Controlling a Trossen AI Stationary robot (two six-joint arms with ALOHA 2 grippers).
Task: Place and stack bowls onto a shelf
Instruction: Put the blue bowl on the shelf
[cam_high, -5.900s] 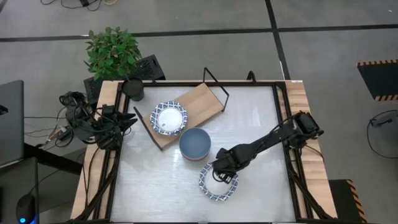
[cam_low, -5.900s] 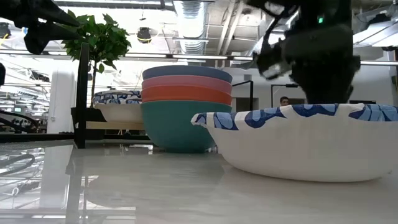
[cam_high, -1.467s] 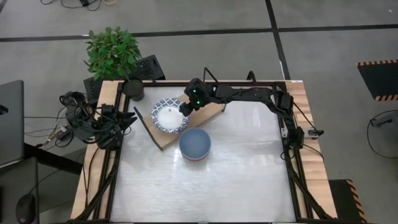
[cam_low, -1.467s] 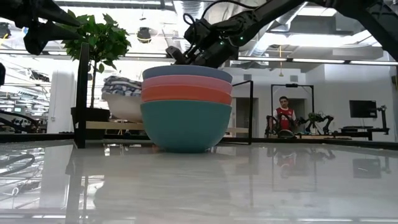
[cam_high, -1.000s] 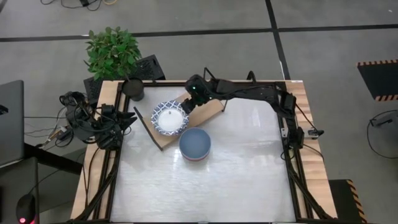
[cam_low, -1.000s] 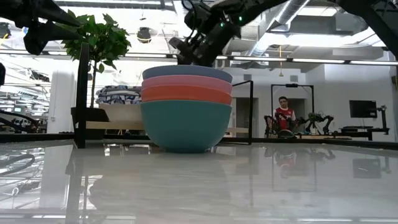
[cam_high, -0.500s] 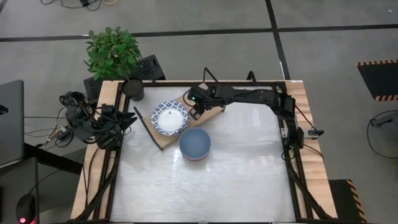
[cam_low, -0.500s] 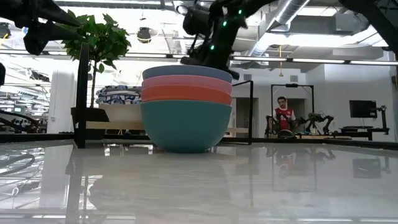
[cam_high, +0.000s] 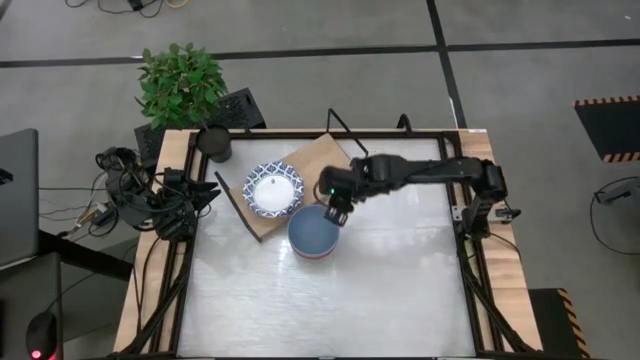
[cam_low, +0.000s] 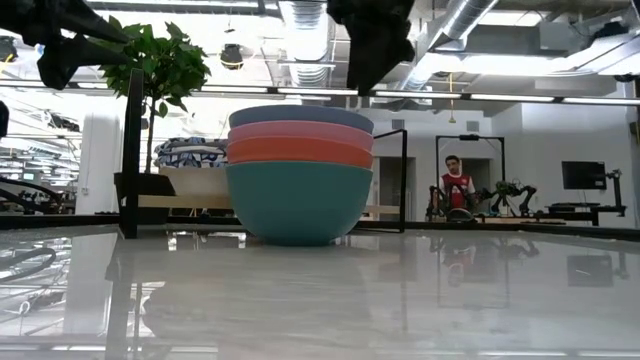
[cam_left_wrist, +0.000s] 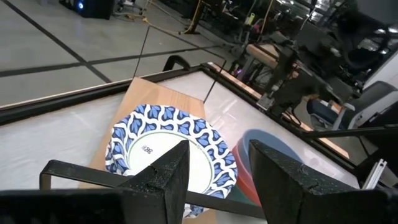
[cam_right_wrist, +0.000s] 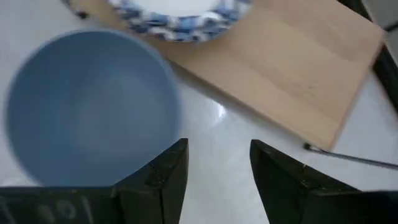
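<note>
**Right arm poised over the stacked bowls, patterned bowls on the shelf**

Nearest your low camera, the pale tabletop (cam_low: 400, 300) runs bare up to a stack of plain bowls (cam_low: 299, 172): teal at the bottom, then orange-red, pink, and blue on top. From above you see only the blue bowl (cam_high: 314, 230) with a sliver of red rim beneath it, standing on the table just in front of the shelf's near edge.

Your right gripper (cam_high: 338, 213) hangs above the far right rim of that stack, clear of it. Its wrist camera looks straight down past both fingers (cam_right_wrist: 165, 174), which stand well apart with nothing between them; the blue bowl's hollow lies to one side of them, bare tabletop and the shelf's board beyond.

Just behind the stack, the shelf (cam_high: 325, 160) sits at an angle on the table, a light-wood board on thin black wire legs. The blue-rimmed patterned bowls (cam_high: 273, 190) rest on its left end, nested so that you cannot count them from overhead; the rest of the board carries nothing.

Your left gripper (cam_high: 205, 193) waits at the table's left edge, level with the shelf. Its fingers (cam_left_wrist: 163, 177) are spread, empty, aimed at the patterned bowls.

Farther back, a plant in a black pot (cam_high: 214, 143) stands at the table's far left corner, and a person (cam_low: 457, 185) shows across the room.
</note>
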